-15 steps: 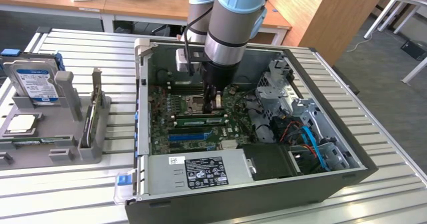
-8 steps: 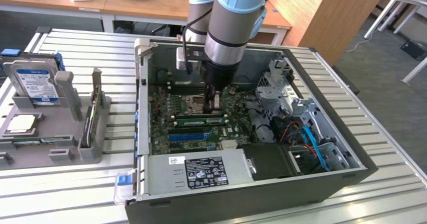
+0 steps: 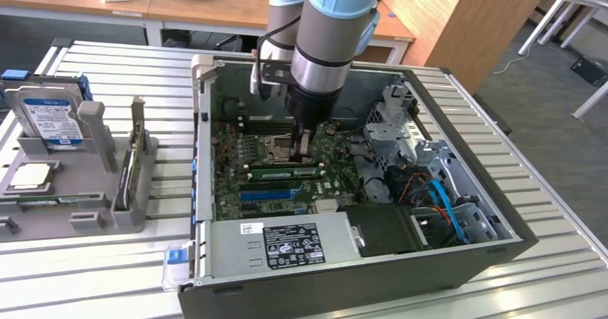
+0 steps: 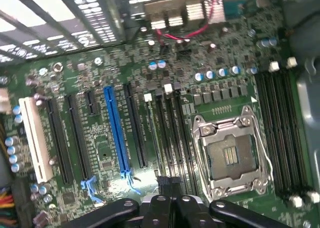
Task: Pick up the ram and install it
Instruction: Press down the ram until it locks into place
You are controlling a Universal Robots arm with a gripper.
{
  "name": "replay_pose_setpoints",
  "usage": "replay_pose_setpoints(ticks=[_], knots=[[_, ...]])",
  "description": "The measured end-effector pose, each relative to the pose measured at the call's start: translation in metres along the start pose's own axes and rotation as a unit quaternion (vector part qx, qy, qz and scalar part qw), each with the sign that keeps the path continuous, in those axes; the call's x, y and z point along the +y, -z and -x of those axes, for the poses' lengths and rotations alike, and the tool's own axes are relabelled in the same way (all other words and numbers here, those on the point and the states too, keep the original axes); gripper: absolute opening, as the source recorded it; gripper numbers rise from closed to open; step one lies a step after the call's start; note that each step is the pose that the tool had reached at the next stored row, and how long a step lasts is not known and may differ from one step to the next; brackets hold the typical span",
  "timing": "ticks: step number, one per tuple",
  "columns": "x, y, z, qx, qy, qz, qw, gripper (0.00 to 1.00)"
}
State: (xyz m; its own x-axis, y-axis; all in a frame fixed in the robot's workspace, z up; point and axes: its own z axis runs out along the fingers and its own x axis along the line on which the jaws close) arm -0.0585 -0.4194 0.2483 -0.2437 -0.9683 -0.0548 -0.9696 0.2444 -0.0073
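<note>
Exterior view: the ram [image 3: 282, 171] lies flat in a slot on the motherboard [image 3: 238, 184], beside the CPU socket [image 3: 278, 147] and near the middle of the open computer case [image 3: 456, 262] on the table [image 3: 560, 191]. Its seating looks done or nearly so. The claw [image 3: 303, 152] hangs closed just above it, gripping nothing I can make out.

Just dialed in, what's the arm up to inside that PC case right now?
The gripper is down inside the open computer case, shut, right over the motherboard beside the empty CPU socket. A ram stick already sits in a slot just in front of it in the exterior view; whether the fingers are pressing on a stick there can't be made out. A hard drive waits in the grey holder at the exterior view's left.
</note>
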Motion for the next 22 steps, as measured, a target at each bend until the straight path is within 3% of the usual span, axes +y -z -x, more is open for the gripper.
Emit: replay_pose_setpoints(ticks=[6,11,17,22], knots=[[0.0000,-0.0001,0.0000,0.0003,-0.050,-0.0028,0.9987,0.11],[0.0000,-0.0002,0.0000,0.0006,-0.093,-0.0051,0.9956,0.11],[0.0000,-0.0002,0.0000,0.0010,-0.144,-0.0079,0.9895,0.11],[0.0000,-0.0003,0.0000,0.0013,-0.187,-0.0103,0.9822,0.11]])
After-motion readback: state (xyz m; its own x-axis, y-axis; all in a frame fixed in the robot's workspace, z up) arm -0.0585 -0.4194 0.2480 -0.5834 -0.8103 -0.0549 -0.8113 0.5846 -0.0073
